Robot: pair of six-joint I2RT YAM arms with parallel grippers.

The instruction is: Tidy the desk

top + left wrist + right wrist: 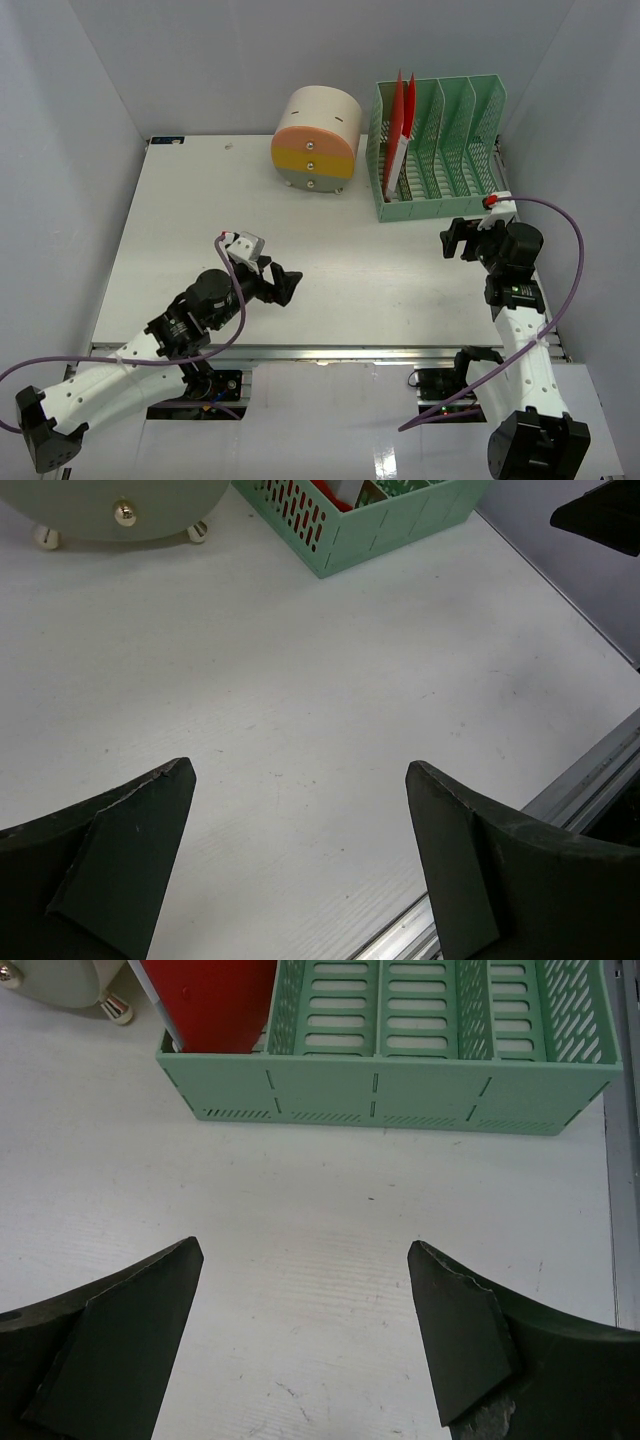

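Desk nearly in order; grippers idle.
We find the left gripper and right gripper spread wide, holding nothing, above the desk, by its front and right edges respectively. The red folder stands in the file rack at the far right corner, apparently its leftmost slot. We recommend withdrawing both arms level, clear of the rack.

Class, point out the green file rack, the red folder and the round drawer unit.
green file rack (440, 207), top external view, front wall.
red folder (400, 115), top external view, upper part of its cover.
round drawer unit (312, 160), top external view, yellow middle drawer front.
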